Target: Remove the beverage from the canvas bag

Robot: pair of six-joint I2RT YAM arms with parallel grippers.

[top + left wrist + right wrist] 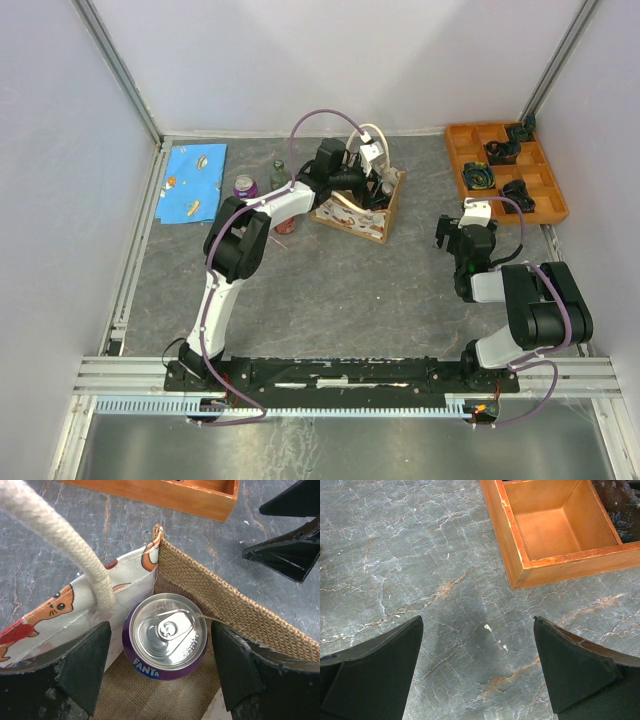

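Note:
The canvas bag point(352, 216) stands at the back middle of the table, with a white rope handle point(65, 545), a printed side and a burlap wall point(235, 607). A purple Fanta can point(165, 636) stands upright inside it, silver top showing. My left gripper point(159, 647) is open over the bag's mouth, with one finger on each side of the can and not touching it; in the top view the left gripper point(372, 185) sits above the bag. My right gripper point(477, 645) is open and empty over bare table, right of the bag point(447, 236).
An orange compartment tray point(548, 190) with dark objects stands at the back right; its corner shows in the right wrist view point(520, 575). A second purple can point(245, 187), a green bottle point(279, 172) and a blue patterned cloth point(193, 182) lie left of the bag.

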